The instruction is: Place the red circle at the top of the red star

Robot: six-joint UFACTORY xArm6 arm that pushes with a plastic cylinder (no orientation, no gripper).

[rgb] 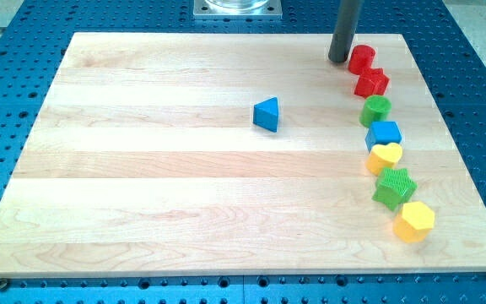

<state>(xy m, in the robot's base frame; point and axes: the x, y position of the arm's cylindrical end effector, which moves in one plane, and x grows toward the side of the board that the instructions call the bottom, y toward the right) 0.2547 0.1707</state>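
Note:
The red circle (pixel 361 59) sits near the view's top right of the wooden board (pixel 142 169). The red star (pixel 371 82) lies just below it, touching or nearly touching. My tip (pixel 339 60) is just left of the red circle, very close to its left side. The dark rod rises from there out of the view's top.
Below the red star a column of blocks runs down the view's right: a green circle (pixel 375 110), a blue block (pixel 384 134), a yellow heart (pixel 385 157), a green star (pixel 394 187), a yellow hexagon (pixel 413 221). A blue triangle (pixel 267 114) sits mid-board.

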